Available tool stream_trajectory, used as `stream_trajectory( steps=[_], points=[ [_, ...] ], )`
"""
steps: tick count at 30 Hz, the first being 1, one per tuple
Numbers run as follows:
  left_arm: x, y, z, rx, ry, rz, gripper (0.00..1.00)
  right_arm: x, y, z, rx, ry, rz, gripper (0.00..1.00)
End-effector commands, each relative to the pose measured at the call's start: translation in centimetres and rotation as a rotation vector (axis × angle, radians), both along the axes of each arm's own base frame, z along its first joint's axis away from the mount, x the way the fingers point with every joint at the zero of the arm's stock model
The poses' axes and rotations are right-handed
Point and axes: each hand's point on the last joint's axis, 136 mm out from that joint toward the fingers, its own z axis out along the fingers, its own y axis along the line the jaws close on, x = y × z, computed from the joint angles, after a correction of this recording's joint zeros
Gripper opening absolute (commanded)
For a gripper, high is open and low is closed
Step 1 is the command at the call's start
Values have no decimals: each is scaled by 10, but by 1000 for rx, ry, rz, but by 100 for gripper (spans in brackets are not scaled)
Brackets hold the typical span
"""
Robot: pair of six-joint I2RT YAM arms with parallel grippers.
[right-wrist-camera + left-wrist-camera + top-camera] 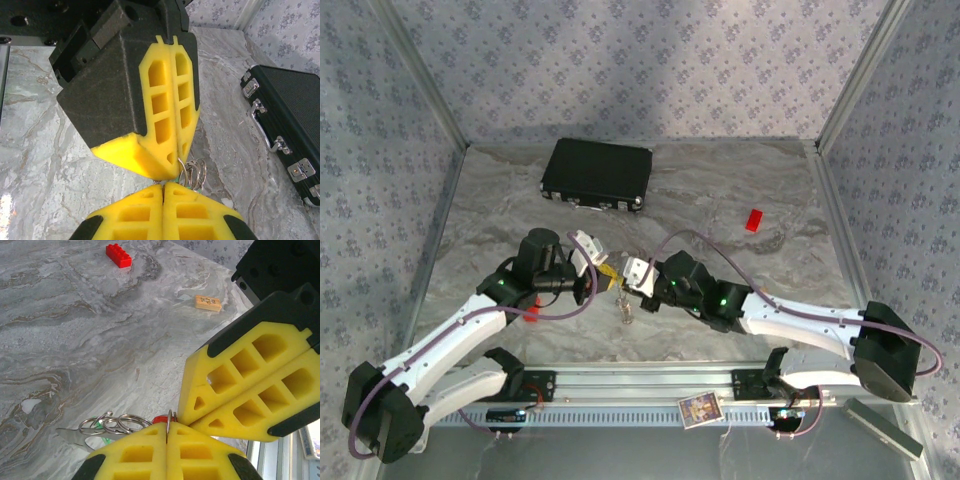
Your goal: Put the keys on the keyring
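Keyring (120, 421): held above mid-table, pinched edge-on in my clenched left gripper (167, 432); right gripper (163, 192) also clamped tight, tip to tip against it. Keys (70, 435): dangling beside the loops. I judge threading underway, completion unconfirmed.

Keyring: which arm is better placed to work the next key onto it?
Right, probably. The left gripper is shut on the keyring, pinning it edge-on, so it serves as holder. The right gripper, also shut, meets it tip to tip at the ring, with the keys hanging beside.
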Motion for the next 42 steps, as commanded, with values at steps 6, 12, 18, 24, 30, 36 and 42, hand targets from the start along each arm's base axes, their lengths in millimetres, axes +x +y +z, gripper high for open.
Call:
stream_trajectory(
  steps=[6,12,18,24,30,36,42],
  points=[
    [6,-2,27,-61,-98,6,0,-20,2,-2,-7,-14,94,30],
    [1,-1,28,-56,-197,-30,0,-26,-22,11,72,125,139,38],
    [-12,-4,37,-115,-315,-95,0,-17,-33,17,120,210,122,31],
    [-21,-9,42,-169,-378,-134,0,-14,-20,29,174,227,163,25],
    [-25,-13,43,-186,-373,-159,0,-4,-11,29,193,226,141,25],
    [-28,-14,41,-184,-370,-174,0,-3,-5,27,206,239,146,25],
    [-29,-15,40,-180,-376,-180,0,-5,-4,27,211,243,162,21]
  ],
)
